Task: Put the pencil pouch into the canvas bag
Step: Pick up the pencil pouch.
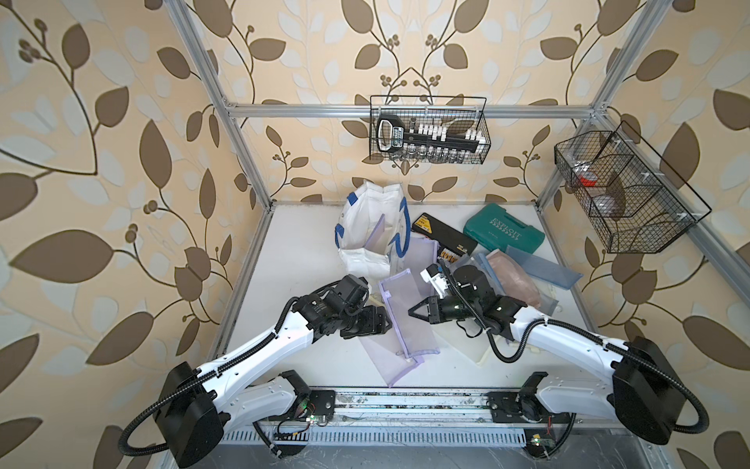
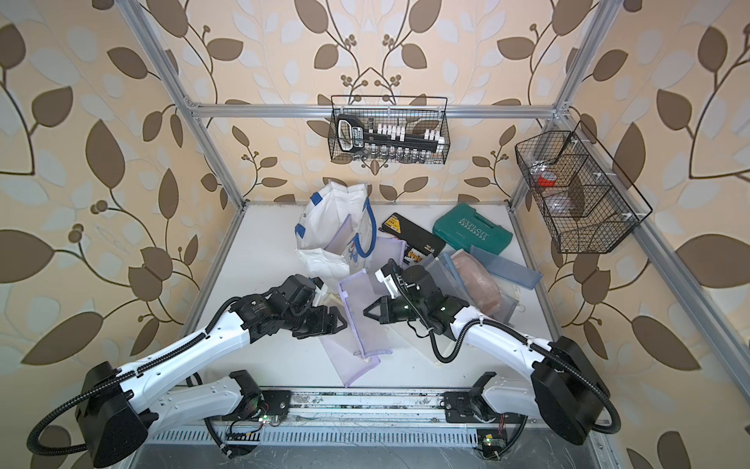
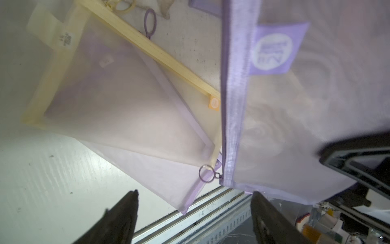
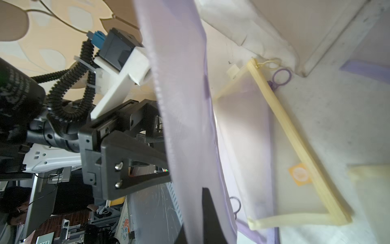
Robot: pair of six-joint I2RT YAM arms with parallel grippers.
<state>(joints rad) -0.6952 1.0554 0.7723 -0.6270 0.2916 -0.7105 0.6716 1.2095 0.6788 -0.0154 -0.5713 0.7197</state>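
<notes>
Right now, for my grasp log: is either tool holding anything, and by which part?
The right tool pinches the purple pencil pouch by its mesh side, away from the zipper edge; the left tool stands open.

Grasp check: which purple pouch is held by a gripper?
The raised purple pouch pinched by the right gripper; no gripper touches the other purple pouches.

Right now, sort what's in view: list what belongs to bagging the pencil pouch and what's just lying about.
Job: purple pencil pouch, canvas bag, right gripper shut on it, left gripper open.
Lying about: green tool case, black case, blue pouch, yellow pouch.
</notes>
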